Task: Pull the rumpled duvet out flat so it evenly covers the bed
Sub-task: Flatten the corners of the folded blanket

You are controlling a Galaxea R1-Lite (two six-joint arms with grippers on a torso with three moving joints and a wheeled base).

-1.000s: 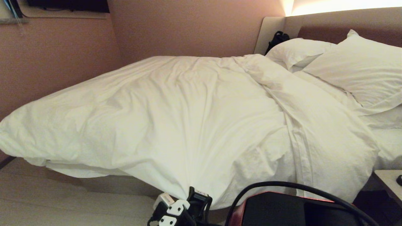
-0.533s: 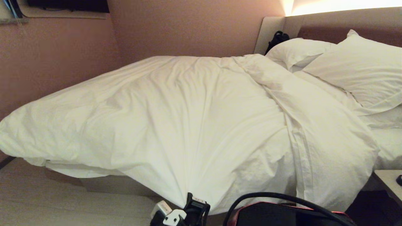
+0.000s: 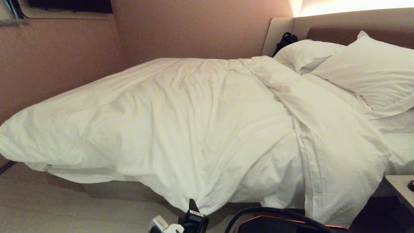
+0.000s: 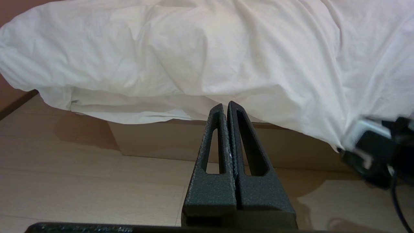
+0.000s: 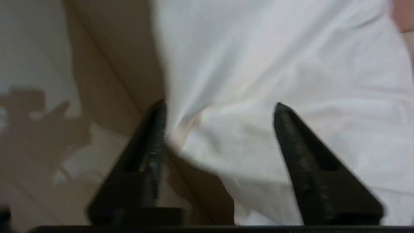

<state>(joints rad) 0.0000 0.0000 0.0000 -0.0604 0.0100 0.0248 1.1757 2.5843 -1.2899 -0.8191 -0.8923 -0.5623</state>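
1. Your right end effector (image 5: 220, 110) sits at the near edge of the bed (image 3: 123, 191), a wide low platform with a grey-beige base plinth and a padded beige-and-brown headboard; its two black fingers (image 5: 304, 161) are spread apart with the cloth loose between them, gripping nothing.
2. The duvet (image 3: 200, 123), a very large, puffy cream-white quilt in a creased cotton cover, lies across most of the bed, its near hem drooping over the bed's side in a point just above that end effector.
3. Fan-shaped creases run up the duvet from that hanging point toward the middle of the bed.
4. At the bed's foot, the duvet bulges past the mattress corner and overhangs the pale wood floor (image 3: 48, 207).
5. Your left end effector (image 4: 227, 106) is parked low beside the bed's plinth, fingers pressed together, empty, pointing at the overhanging quilt.
6. Two plump white pillows (image 3: 365, 71) lean at the head of the bed against the headboard, beyond the duvet's turned-back band.
7. A small pale bedside table (image 3: 401, 189) shows at the bed's head-end corner.
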